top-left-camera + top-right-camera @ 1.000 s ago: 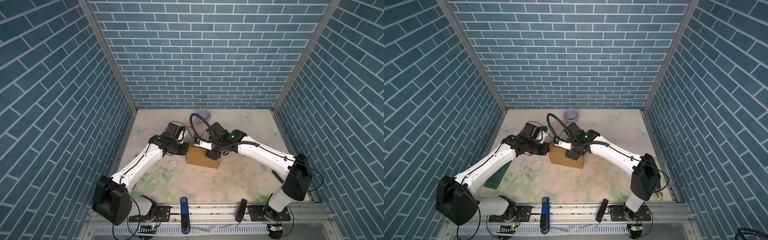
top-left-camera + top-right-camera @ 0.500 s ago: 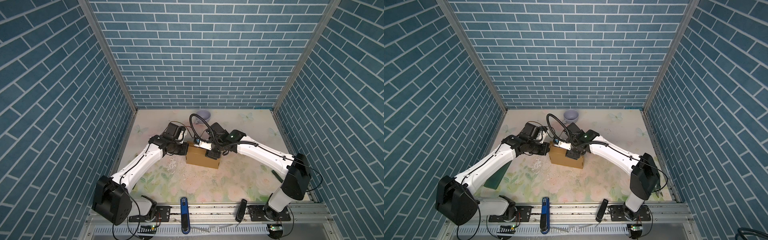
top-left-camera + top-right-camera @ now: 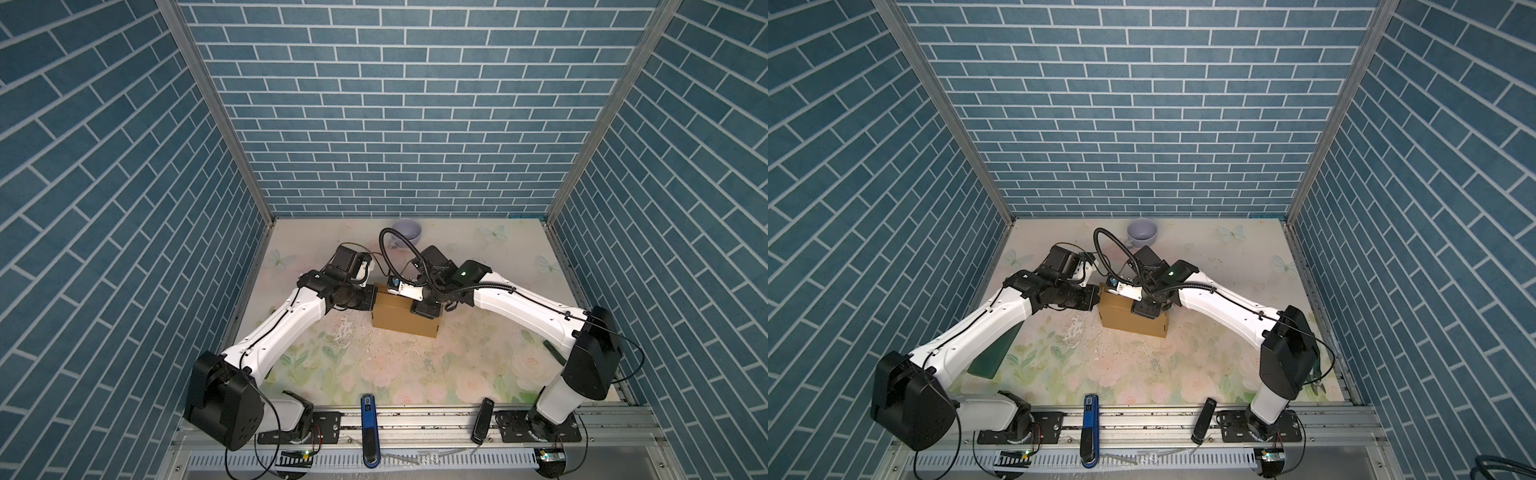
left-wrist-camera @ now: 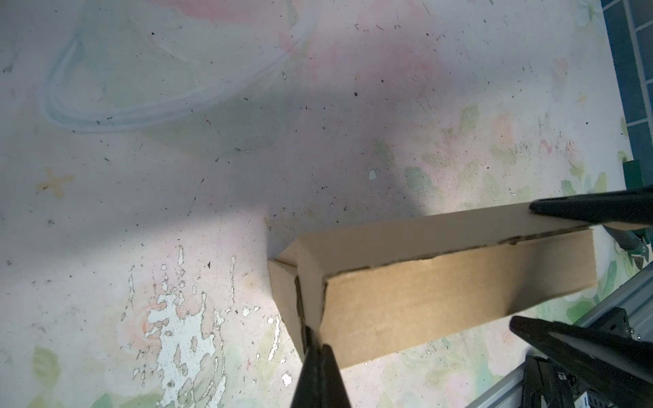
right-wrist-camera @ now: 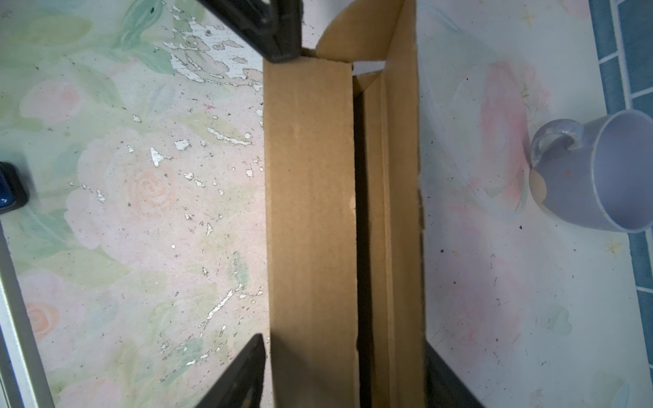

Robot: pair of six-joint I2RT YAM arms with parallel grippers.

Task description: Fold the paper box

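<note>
Blue brick-pattern walls [image 3: 374, 124] enclose a worn floral tabletop [image 3: 415, 365] on 3 sides.

Shows a brown paper box [image 3: 1121, 321] standing on edge near the middle of the floral table [image 3: 1204, 361]. Puts the left end effector [image 3: 1097, 298] against its upper left corner and the right end effector [image 3: 1144, 311] down over its top edge. Places a lilac mug [image 3: 1142, 231] near the back wall, a dark green board [image 3: 994, 353] partly under the left arm, and a blue tool [image 3: 1090, 424] and a black stick [image 3: 1202, 419] on the front rail.
</note>
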